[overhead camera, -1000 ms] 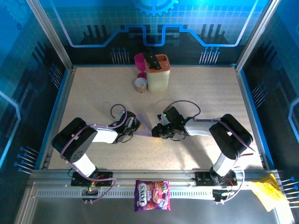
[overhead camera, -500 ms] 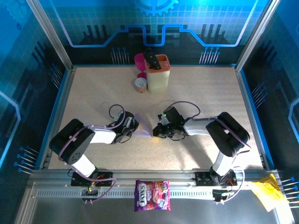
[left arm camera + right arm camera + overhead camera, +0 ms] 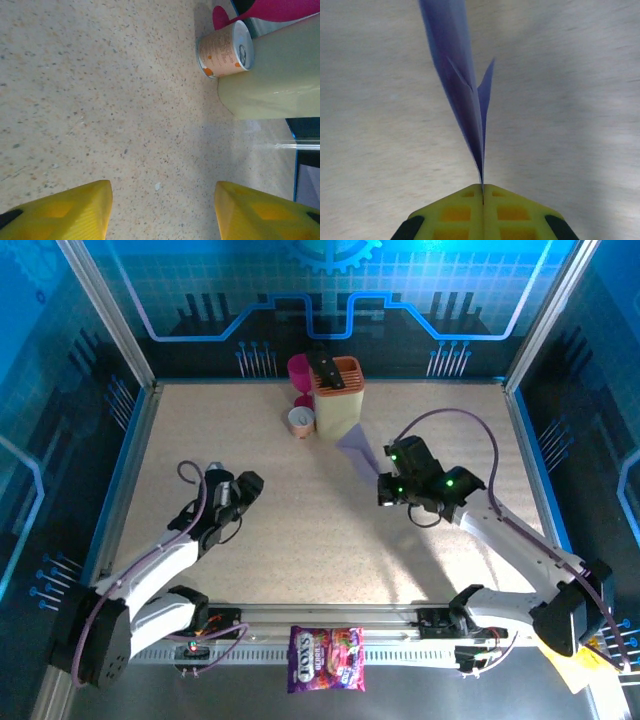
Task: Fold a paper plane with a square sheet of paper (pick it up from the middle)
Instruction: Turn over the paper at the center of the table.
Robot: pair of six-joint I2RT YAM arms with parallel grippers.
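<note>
The paper plane [image 3: 357, 448] is a slim, pale lilac folded dart held in the air over the table's middle back. My right gripper [image 3: 384, 483] is shut on its tail end. In the right wrist view the folded paper plane [image 3: 462, 95] rises from the closed yellow jaws of the right gripper [image 3: 482, 189], with a central crease and a small flap showing. My left gripper [image 3: 247, 483] is over the left part of the table, away from the paper. In the left wrist view the left gripper [image 3: 162, 202] stands open, with bare tabletop between its yellow fingers [image 3: 75, 210].
At the back middle stand a cream holder [image 3: 338, 402] with an orange top, a magenta cup [image 3: 299, 370] and a small upright can [image 3: 300, 421]. A sweets bag [image 3: 326, 658] lies on the front rail, and yellow crumpled paper [image 3: 575, 652] at the front right.
The left gripper let go of the paper, opened and drew back to the left. The right gripper closed on the paper and lifted it up toward the back right.
</note>
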